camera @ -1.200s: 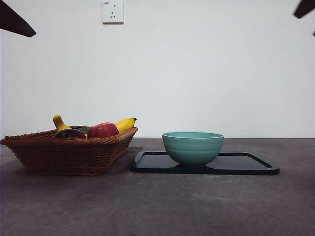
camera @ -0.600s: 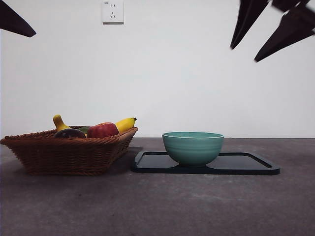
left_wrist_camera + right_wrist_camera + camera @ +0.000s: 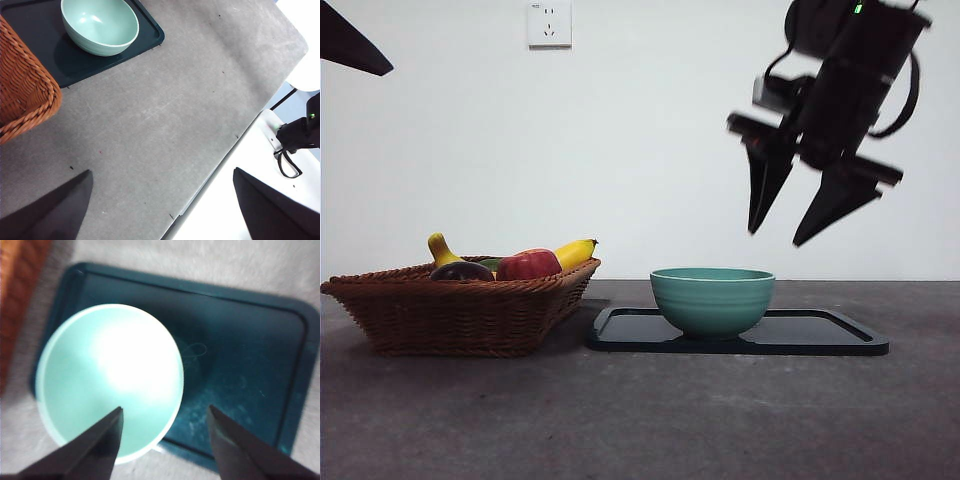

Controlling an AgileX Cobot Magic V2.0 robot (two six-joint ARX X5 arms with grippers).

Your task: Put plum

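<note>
The plum (image 3: 461, 270), dark purple and glossy, lies in the wicker basket (image 3: 460, 312) at the left, beside a red apple (image 3: 528, 265) and a yellow banana (image 3: 574, 252). My right gripper (image 3: 775, 238) hangs open in the air above the right rim of the green bowl (image 3: 712, 299), nothing between its jaws; its wrist view looks down on the bowl (image 3: 110, 380) and the dark tray (image 3: 240, 380). My left gripper (image 3: 160, 172) is open and empty, high over the bare table. It shows as a black tip (image 3: 350, 45) at the top left corner.
The bowl stands on a dark tray (image 3: 820, 335) at mid-table, just right of the basket. A second yellow fruit end (image 3: 441, 249) pokes up behind the plum. A wall socket (image 3: 549, 23) sits high on the white wall. The table edge (image 3: 220, 170) runs near the left arm.
My right arm has come down and leftward from the top right corner, now hanging over the bowl's right side. The basket, fruits, bowl and left arm have not moved.
</note>
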